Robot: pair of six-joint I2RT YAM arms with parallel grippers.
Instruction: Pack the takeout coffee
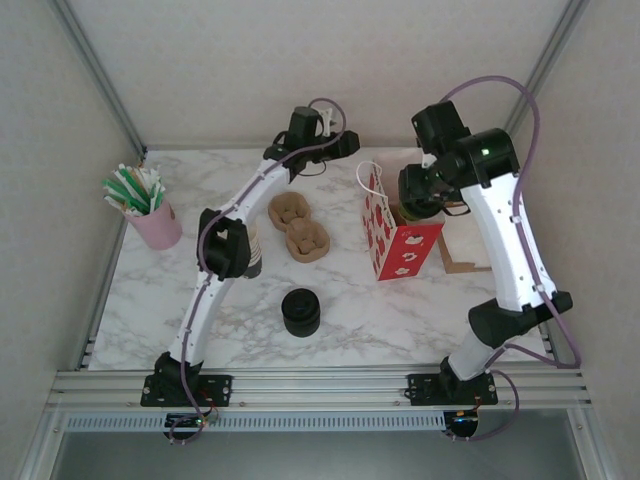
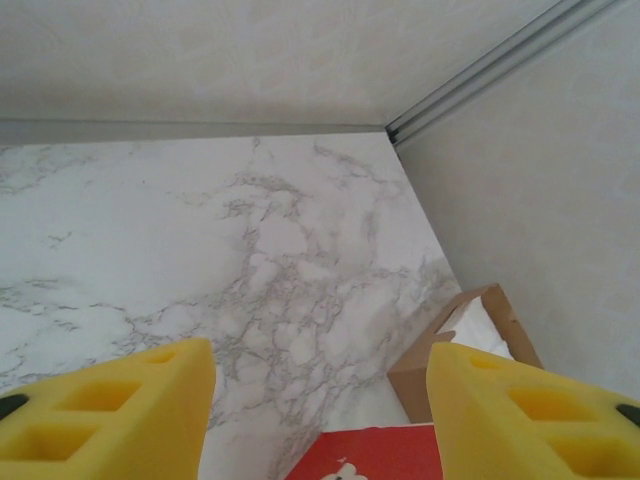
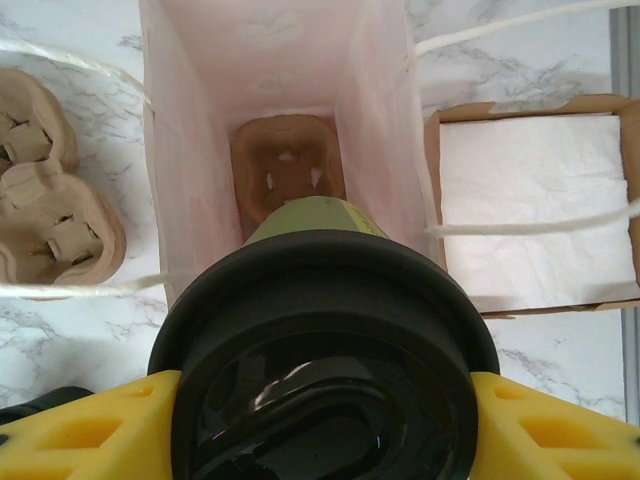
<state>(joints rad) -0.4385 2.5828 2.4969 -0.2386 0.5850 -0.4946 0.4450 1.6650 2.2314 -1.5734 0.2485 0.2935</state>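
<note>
My right tool is closed on the small paper cup of takeout coffee, greenish body and round black plastic lid, gripped at both sides near the lid to keep it upright; it hangs over the open mouth of the red paper bag with white pattern, in line with the brown pulp cup carrier at the bottom, which I judge should seat it; my left tool stands wide and holds nothing, above the marble tabletop just beside the bag.
</note>
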